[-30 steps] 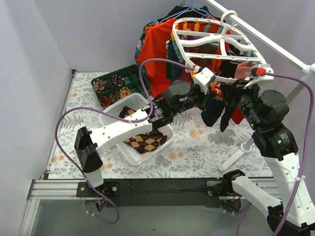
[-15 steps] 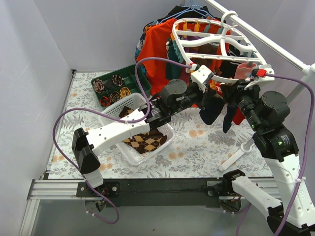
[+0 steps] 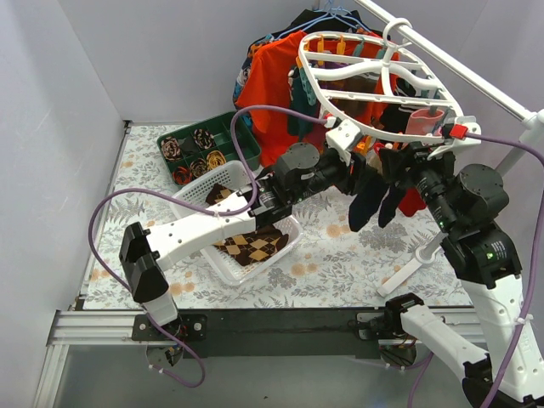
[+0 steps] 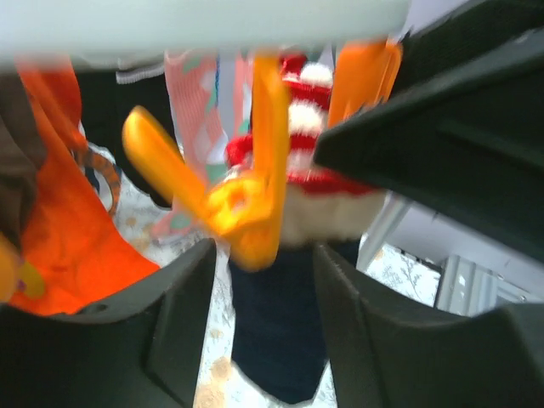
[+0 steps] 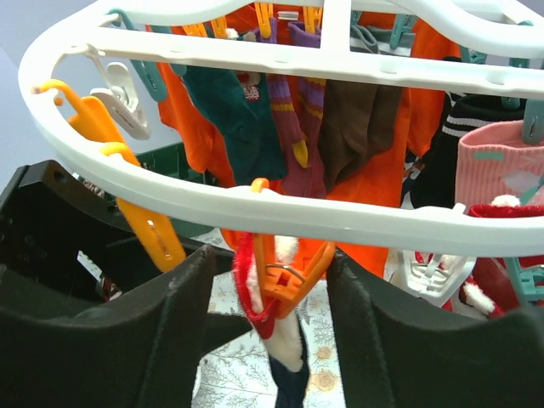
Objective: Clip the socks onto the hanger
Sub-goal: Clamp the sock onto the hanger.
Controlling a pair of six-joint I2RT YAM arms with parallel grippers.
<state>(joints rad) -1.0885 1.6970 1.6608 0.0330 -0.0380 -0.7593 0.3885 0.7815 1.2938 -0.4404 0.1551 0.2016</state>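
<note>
Two dark socks [image 3: 369,202] hang side by side from the near rim of the white hanger [image 5: 382,223], at the upper right of the top view, above the table [image 3: 340,263]. One of them, a navy sock [image 4: 276,340] with a red-and-white cuff, is caught in an orange clip [image 5: 289,276] under that rim. The right pincer [image 5: 270,255] stands spread, one finger on each side of the clip and apart from it. The left pincer [image 4: 263,251] is spread too, its fingers flanking a clip's lower end without pressing it.

The left wrist view is blurred, and the rim there is only a pale band along the top edge. The bottom of the right wrist view cuts off the sock's foot. From above, both pincers' tips are lost among the dark socks.

Against a second ago, the left arm's elbow has slid toward the lower left of the top view.

On the flower-printed table sit a white basket [image 3: 219,265] holding argyle socks [image 3: 251,248] and a green tray [image 3: 228,136] of rolled bundles. An orange T-shirt [image 3: 270,85] hangs behind the hanger, a white rail [image 3: 476,78] crosses the upper right, and pale walls [image 3: 85,85] close the space.
</note>
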